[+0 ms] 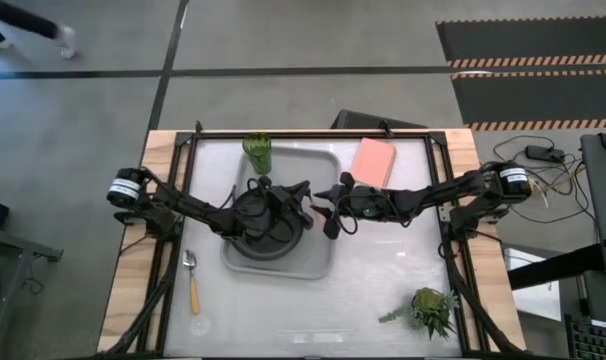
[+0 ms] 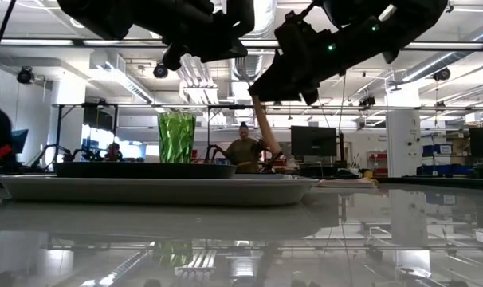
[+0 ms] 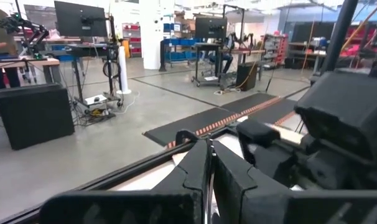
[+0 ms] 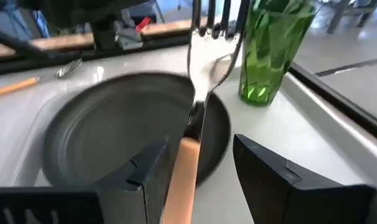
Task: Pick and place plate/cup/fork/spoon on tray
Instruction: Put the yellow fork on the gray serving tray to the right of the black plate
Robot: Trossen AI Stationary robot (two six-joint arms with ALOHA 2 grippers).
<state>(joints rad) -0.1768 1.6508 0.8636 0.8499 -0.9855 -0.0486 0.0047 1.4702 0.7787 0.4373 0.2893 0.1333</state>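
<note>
The grey tray lies mid-table with the black plate on it. The green cup stands upright at the tray's far left corner. The spoon lies flat on the table left of the tray. My left gripper hovers above the plate, shut on the fork's metal part. My right gripper is open above the tray's right part. The fork sits between its fingers, orange handle near one finger, tines toward the cup. In the low view the fork slants down below the gripper. My right gripper has its fingers apart with the fork's orange handle close beside one finger and a clear gap to the other. I cannot tell whether the handle touches that finger. The fork is clear of the plate, along the fingers.
A salmon-pink pad lies right of the tray's far end. A small green plant stands at the near right. A dark metal frame runs round the table. People sit in the room beyond.
</note>
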